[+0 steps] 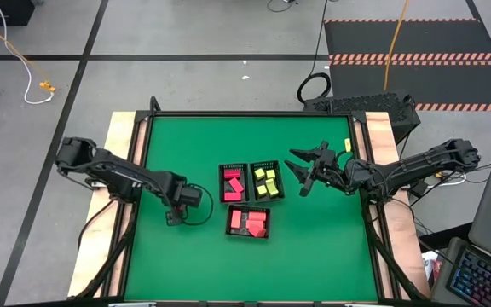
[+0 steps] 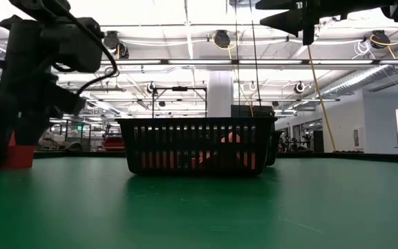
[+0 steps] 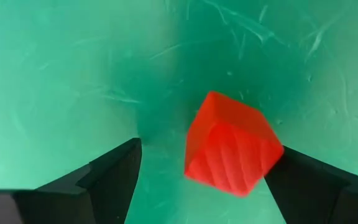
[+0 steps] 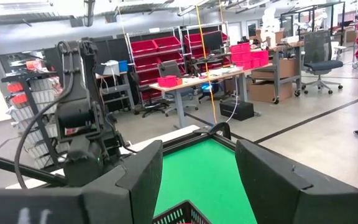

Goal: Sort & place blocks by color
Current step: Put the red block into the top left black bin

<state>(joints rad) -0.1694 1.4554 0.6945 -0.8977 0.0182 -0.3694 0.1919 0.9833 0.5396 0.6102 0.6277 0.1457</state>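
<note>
Down at the table's left side, the left gripper (image 1: 174, 218) stood low over the green mat (image 1: 314, 247), its fingers (image 3: 114, 171) spread apart around a red cube (image 3: 232, 151) that sat on the mat between them. One finger seemed to touch the cube's edge while the other stood clear of it (the wrist view showed this best). In the low view the cube (image 2: 17, 153) showed under the dark gripper at the left.

The right gripper (image 1: 307, 170) hung raised at the right of the trays, fingers (image 4: 148, 174) parted and holding nothing.

In the middle sat three black mesh trays: the far left tray (image 1: 222, 183) held red blocks (image 1: 232, 181), the far right tray (image 1: 280, 181) yellow-green blocks (image 1: 267, 182), and the near tray (image 1: 229, 222) more red blocks (image 1: 254, 223).
</note>
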